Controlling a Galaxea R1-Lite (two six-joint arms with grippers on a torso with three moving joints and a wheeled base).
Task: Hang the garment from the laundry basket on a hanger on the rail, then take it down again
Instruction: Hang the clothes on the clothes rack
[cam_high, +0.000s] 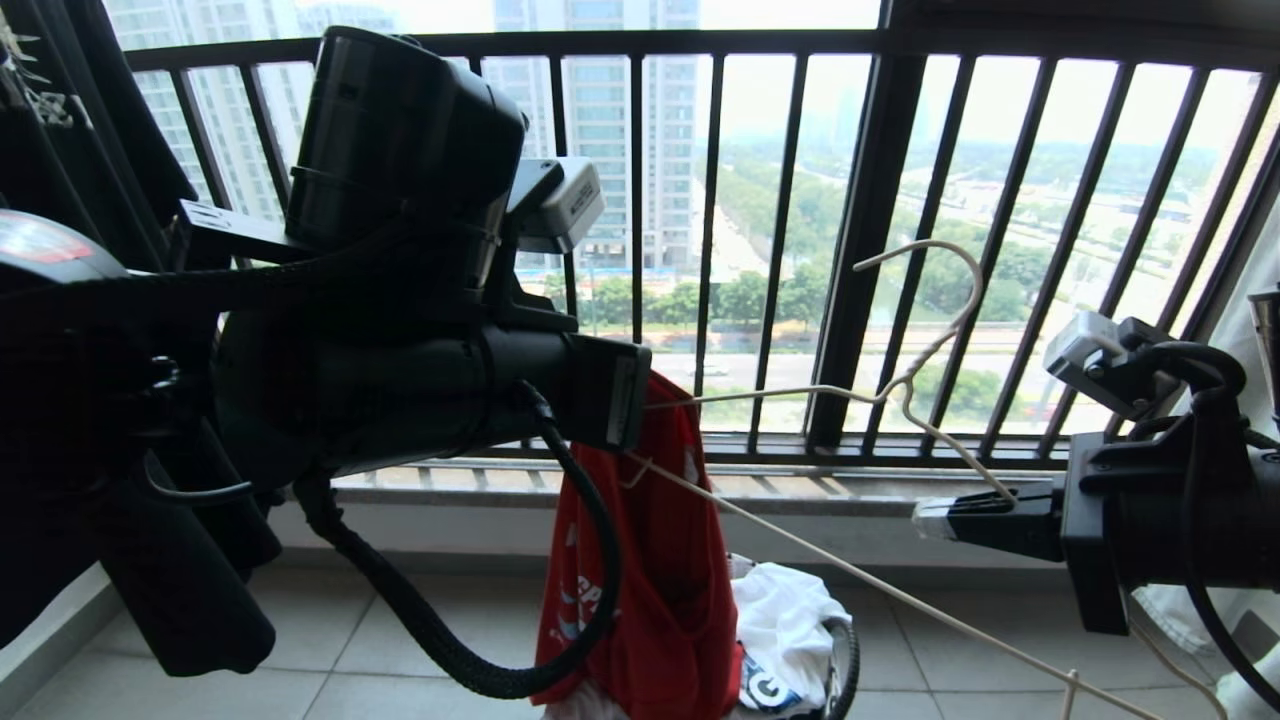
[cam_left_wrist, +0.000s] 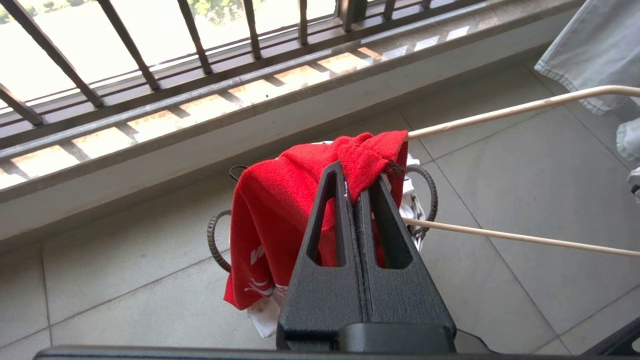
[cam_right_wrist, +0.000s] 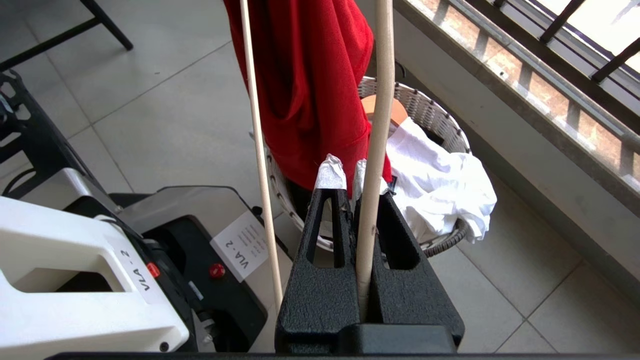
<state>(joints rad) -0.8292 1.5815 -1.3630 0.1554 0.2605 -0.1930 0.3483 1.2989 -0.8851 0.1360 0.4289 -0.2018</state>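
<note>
Your left gripper (cam_left_wrist: 357, 192), mid-frame in the head view, pinches the red shirt (cam_high: 655, 560) tight above the basket (cam_high: 845, 665) at lower centre, while your right gripper (cam_right_wrist: 348, 180) clamps the hanger (cam_high: 930, 360) at right.

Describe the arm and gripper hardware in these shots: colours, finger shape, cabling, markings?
Both arms are black, with grey camera modules at the wrists. The left gripper has textured black wedge fingers with triangular cut-outs; a ribbed black cable loops beneath its arm. The right gripper has the same fingers, with white tape on the tips.
</note>
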